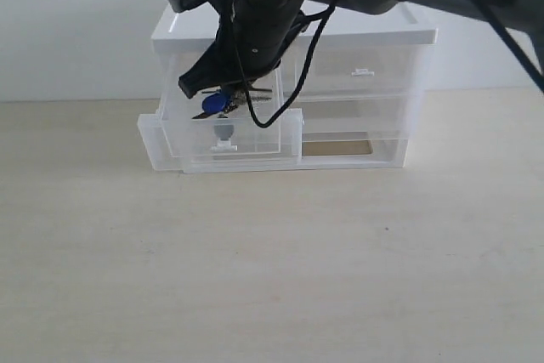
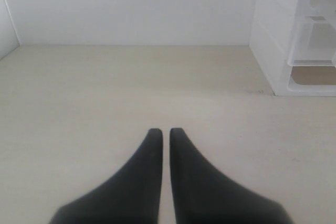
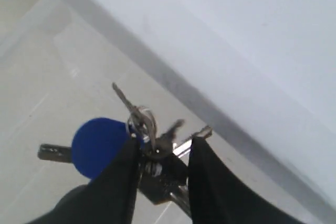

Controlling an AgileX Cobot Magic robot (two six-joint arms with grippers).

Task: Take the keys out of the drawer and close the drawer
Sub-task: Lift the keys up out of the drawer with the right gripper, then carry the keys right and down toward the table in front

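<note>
The keys point(image 3: 157, 148), silver on a ring with a blue oval fob point(image 3: 100, 145), sit clamped between the black fingers of my right gripper point(image 3: 164, 148). In the exterior view the right gripper point(image 1: 223, 98) reaches across from the right and holds the keys point(image 1: 223, 104) inside the pulled-out drawer point(image 1: 221, 138), the left half-width one of the translucent cabinet point(image 1: 293, 36). My left gripper point(image 2: 165, 132) is shut on nothing, well above bare tabletop and away from the cabinet point(image 2: 273, 40); it does not show in the exterior view.
The matching right half-width drawer point(image 1: 361, 74) is pushed in. A lower drawer point(image 1: 353, 146) shows something tan inside. The cabinet stands at the back of a pale wooden table point(image 1: 272, 278), against a white wall.
</note>
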